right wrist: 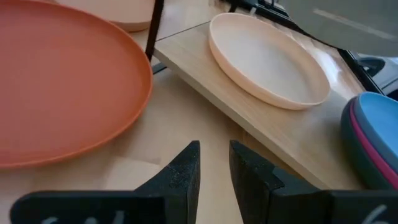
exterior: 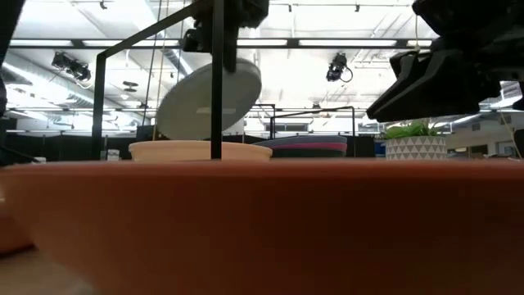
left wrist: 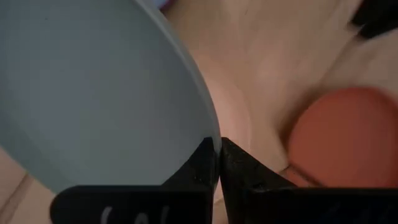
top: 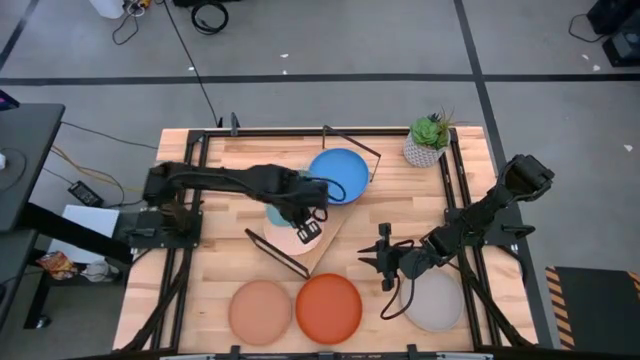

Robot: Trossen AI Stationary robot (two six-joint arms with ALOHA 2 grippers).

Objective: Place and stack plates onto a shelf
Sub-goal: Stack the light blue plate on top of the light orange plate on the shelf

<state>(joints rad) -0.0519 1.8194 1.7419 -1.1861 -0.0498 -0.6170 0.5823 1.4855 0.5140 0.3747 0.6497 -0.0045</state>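
My left gripper (top: 306, 226) (left wrist: 219, 146) is over the shelf (top: 331, 214), shut on a light blue plate (left wrist: 93, 93) (exterior: 209, 98) that is tilted in the air. Below it a cream plate (top: 301, 240) (right wrist: 267, 59) lies flat on the shelf's near half. On the far half a blue plate (top: 338, 175) rests on a pink one (right wrist: 367, 146). The peach plate (top: 260, 311), orange plate (top: 328, 307) and grey plate (top: 434, 300) lie on the table near its near edge. My right gripper (top: 384, 262) (right wrist: 214, 155) hovers beside the grey plate, slightly open and holding nothing. My left gripper pinches the rim of the light blue plate (left wrist: 208, 134) between its two fingers, coming from above and pointing down. The plate is lifted clear and hangs tilted below the fingers (exterior: 225, 57), above the cream plate.
A green plant in a white pot (top: 430, 138) stands at the table's far right corner. Black wire frames (top: 352, 140) rise at the shelf's ends. In the low view an orange-toned plate (exterior: 262, 221) fills the foreground.
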